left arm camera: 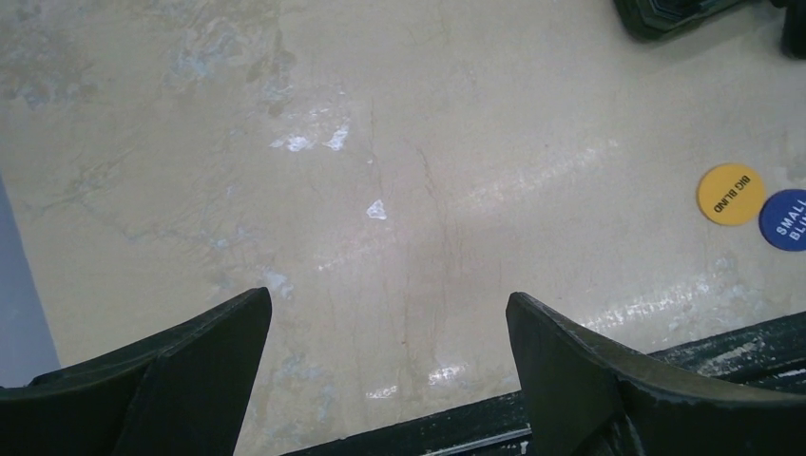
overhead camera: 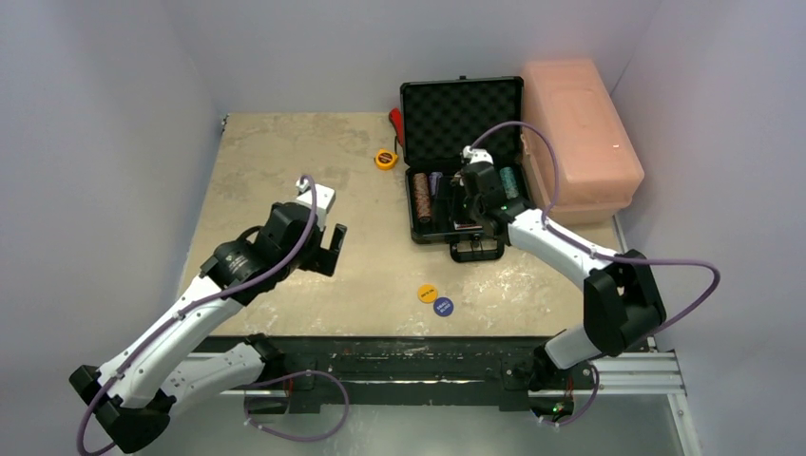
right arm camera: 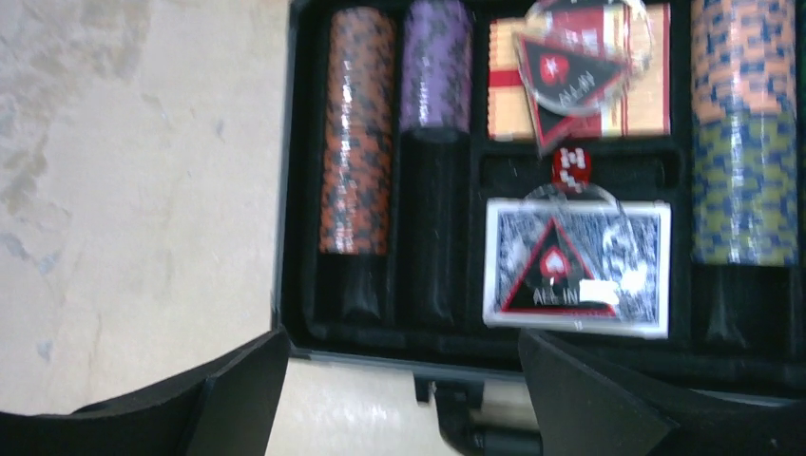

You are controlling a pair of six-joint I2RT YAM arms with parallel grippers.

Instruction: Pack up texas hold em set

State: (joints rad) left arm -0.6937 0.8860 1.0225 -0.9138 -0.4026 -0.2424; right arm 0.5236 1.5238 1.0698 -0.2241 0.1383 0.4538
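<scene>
Briefcase (right arm camera: pixel 290 190) beneath right pincer (right arm camera: pixel 404 347), jaws spread

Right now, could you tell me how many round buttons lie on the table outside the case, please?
2. The yellow button lies in front of the case; the blue button sits beside it, toward the near edge. More may be hidden.

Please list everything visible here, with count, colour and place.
briefcase: one, black, open at table's far right
chip stacks: four rows, reddish, purple, orange-yellow-blue, green, in briefcase
card decks: two, red and dark, briefcase middle
yellow button: one, near table front
blue button: one, beside it
tape measure: one, yellow, left of briefcase
red object: one, beside briefcase lid
plastic box: one, pink, right of briefcase
left claw: one, black, open, above table
right claw: one, black, open, above briefcase
</scene>
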